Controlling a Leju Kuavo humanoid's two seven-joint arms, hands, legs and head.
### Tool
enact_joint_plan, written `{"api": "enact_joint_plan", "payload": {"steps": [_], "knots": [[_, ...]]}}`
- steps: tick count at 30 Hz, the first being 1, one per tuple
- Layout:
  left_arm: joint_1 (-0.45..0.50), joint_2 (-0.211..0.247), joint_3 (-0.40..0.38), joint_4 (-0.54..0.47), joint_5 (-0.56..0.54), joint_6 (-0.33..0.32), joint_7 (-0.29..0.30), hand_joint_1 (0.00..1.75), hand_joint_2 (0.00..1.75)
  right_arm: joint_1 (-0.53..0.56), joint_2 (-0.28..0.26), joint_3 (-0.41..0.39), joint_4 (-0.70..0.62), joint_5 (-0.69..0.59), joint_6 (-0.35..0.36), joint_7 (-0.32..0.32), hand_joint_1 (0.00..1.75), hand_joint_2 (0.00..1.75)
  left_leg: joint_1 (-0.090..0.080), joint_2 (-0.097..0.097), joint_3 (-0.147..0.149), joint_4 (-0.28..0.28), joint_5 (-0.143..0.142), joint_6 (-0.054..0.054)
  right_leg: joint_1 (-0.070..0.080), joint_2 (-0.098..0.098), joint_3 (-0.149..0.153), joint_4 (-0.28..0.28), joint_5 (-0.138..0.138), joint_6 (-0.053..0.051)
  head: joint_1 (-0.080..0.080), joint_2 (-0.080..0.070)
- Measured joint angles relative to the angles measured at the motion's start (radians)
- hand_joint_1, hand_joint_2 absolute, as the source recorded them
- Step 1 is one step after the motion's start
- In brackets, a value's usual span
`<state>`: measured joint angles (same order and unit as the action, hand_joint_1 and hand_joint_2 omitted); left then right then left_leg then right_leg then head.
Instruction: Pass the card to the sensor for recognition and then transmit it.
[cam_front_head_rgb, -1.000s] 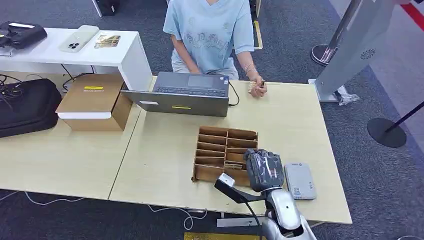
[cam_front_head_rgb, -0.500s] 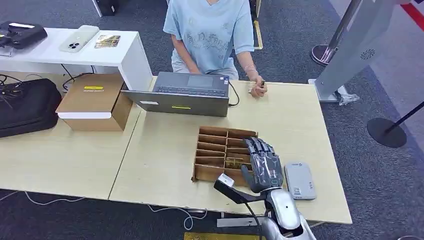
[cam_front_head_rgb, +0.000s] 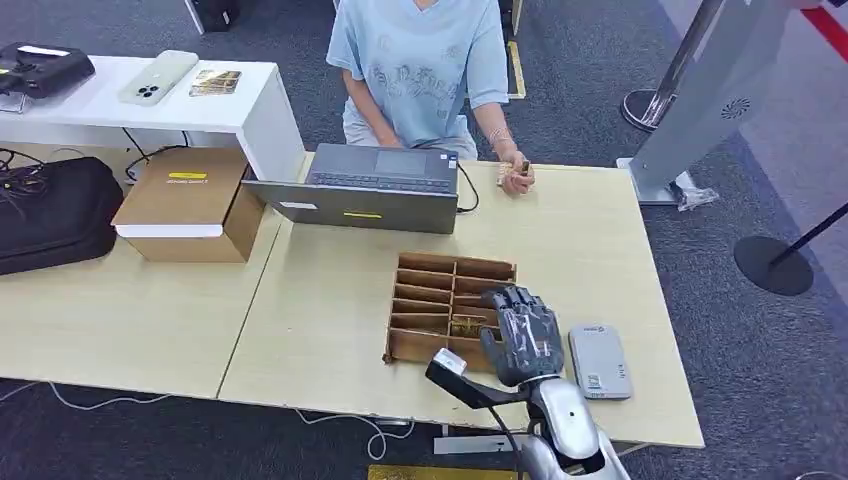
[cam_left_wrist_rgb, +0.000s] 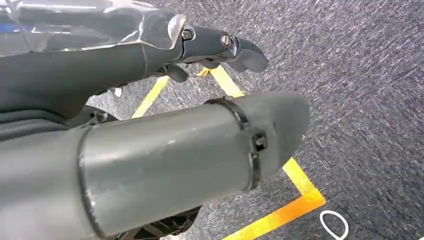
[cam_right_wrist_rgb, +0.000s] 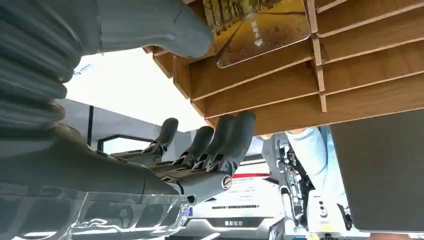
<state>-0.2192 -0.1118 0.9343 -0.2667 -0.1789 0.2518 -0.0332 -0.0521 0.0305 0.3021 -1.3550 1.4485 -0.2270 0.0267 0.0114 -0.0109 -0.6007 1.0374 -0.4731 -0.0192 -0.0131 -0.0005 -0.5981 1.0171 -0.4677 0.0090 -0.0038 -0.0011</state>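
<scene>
The right hand (cam_front_head_rgb: 522, 332) hovers over the wooden slotted tray (cam_front_head_rgb: 430, 300), fingers spread and holding nothing. A second ago it was curled over the tray's near right corner; since then it has opened and lifted slightly. The card (cam_front_head_rgb: 466, 326) lies in a slot just beside the hand at its nine o'clock, so the pickup has seemingly not succeeded yet. The grey sensor (cam_front_head_rgb: 599, 361) waits at four o'clock, on the table (cam_front_head_rgb: 320, 310).

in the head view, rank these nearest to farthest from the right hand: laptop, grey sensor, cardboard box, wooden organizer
1. Wooden organizer, under the right hand.
2. Grey sensor, just right of it.
3. Laptop, across the table.
4. Cardboard box, far left.
</scene>
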Motion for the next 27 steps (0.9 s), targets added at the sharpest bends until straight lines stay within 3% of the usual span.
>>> {"api": "enact_joint_plan", "payload": {"steps": [11, 15, 27], "knots": [[-0.011, 0.001, -0.026, 0.0, -0.01, 0.01, 0.015, 0.0, 0.0, 0.0, 0.0, 0.017, 0.026, 0.0, 0.01, -0.007, 0.82, 1.75, 0.0, 0.0, 0.0, 0.0, 0.0, 0.0, 0.0, 0.0, 0.0, 0.0, 0.0, 0.0, 0.0, 0.0], [-0.011, 0.001, -0.035, 0.0, -0.01, 0.012, 0.016, 0.0, 0.0, -0.001, 0.0, 0.019, 0.038, 0.002, 0.009, -0.007, 0.51, 1.75, 0.0, 0.0, 0.0, 0.0, 0.0, 0.0, 0.0, 0.0, 0.0, 0.0, 0.0, 0.0, 0.0, 0.0], [-0.013, 0.001, -0.06, 0.0, -0.016, 0.027, 0.018, 0.0, 0.0, -0.012, 0.0, 0.029, 0.07, 0.019, 0.006, 0.005, 0.77, 1.75, 0.0, 0.0, 0.0, 0.0, 0.0, 0.0, 0.0, 0.0, 0.0, 0.0, 0.0, 0.0, 0.0, 0.0]]}}
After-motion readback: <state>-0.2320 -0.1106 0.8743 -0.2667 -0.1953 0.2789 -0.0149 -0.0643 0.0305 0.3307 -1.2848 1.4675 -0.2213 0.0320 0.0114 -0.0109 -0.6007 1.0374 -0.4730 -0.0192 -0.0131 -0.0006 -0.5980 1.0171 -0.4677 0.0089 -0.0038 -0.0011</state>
